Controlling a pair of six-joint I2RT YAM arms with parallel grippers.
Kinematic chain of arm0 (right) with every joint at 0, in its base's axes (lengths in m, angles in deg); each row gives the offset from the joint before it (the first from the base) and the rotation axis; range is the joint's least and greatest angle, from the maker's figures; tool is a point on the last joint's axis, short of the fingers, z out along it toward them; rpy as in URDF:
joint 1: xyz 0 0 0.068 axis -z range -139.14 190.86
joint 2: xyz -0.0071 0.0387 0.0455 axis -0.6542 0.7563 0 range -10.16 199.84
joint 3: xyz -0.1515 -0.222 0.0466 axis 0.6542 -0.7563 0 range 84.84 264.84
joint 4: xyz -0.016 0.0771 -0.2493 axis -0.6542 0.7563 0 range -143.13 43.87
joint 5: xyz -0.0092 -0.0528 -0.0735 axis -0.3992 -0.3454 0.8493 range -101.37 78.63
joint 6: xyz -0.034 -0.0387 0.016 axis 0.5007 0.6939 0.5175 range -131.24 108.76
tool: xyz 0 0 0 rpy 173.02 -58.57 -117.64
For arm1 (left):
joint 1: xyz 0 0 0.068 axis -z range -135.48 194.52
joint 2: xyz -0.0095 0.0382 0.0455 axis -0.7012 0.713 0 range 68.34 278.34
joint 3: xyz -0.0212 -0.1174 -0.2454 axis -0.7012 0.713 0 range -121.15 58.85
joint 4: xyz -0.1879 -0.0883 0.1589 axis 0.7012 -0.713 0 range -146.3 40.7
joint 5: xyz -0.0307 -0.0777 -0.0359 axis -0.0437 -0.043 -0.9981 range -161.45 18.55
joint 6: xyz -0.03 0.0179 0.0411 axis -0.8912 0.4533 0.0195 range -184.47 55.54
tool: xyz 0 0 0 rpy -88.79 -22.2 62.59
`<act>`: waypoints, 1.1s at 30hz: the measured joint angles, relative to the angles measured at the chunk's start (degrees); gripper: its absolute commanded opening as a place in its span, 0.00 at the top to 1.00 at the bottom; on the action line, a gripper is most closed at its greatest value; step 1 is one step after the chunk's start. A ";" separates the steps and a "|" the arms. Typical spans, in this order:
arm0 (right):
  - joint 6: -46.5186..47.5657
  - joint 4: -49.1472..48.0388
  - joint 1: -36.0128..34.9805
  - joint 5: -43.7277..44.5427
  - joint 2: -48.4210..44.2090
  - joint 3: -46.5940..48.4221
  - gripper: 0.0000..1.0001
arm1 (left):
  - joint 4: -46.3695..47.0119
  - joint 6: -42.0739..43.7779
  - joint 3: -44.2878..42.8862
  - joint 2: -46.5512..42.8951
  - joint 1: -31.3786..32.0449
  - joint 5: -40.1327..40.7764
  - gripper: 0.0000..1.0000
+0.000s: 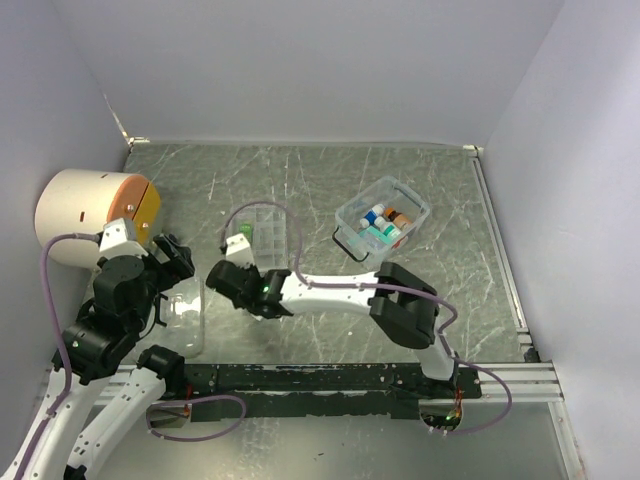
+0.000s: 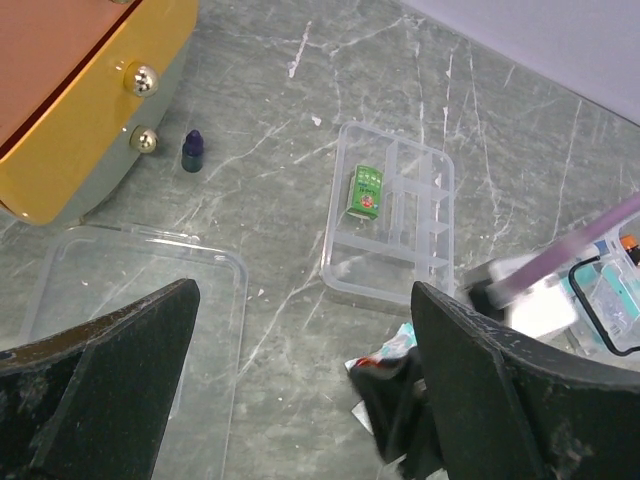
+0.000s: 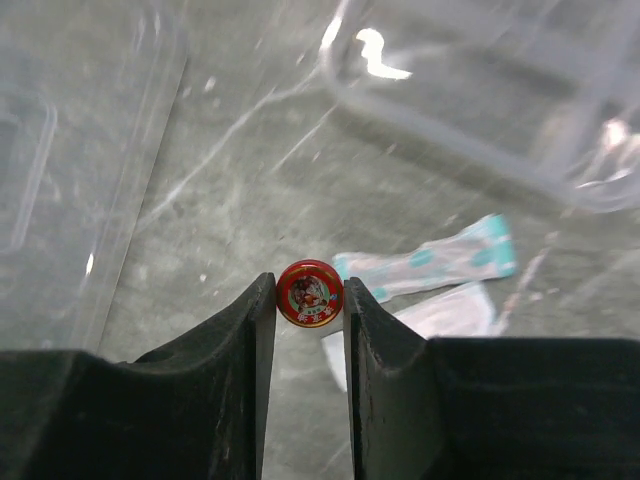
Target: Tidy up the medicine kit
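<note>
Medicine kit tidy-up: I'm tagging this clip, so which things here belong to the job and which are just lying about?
Job:
clear case
divided tray
clear lid
red tin, gripped by the right gripper
green packet
sachets
probably the small dark bottle

Lying about:
white-and-orange cylinder

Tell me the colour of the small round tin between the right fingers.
The tin is red, with a pictured label on top; it shows best in the right wrist view.

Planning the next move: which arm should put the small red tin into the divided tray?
Right: the right gripper clamps the red tin, with the divided tray close ahead; the left gripper hangs open and empty.
</note>
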State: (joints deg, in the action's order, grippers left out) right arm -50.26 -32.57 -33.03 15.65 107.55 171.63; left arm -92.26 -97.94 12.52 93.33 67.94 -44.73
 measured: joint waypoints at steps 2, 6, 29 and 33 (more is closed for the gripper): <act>0.63 -0.44 1.42 1.86 -2.32 -0.66 0.75 | -0.04 0.00 0.00 -0.33 0.00 0.07 0.01; 1.86 -2.03 6.64 4.37 -4.87 -1.25 0.75 | -0.04 0.00 0.00 -0.92 0.00 0.07 0.01; 6.08 -5.01 20.04 0.72 1.16 -0.85 0.75 | 0.00 0.04 0.00 -0.07 0.00 -0.28 0.02; 6.47 -4.96 20.79 0.09 2.14 0.42 0.75 | 0.00 0.07 0.00 0.15 0.00 -0.39 0.02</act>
State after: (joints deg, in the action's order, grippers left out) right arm -43.79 -37.53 -12.24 15.74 109.69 172.04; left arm -92.26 -97.87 12.52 93.48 67.94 -45.12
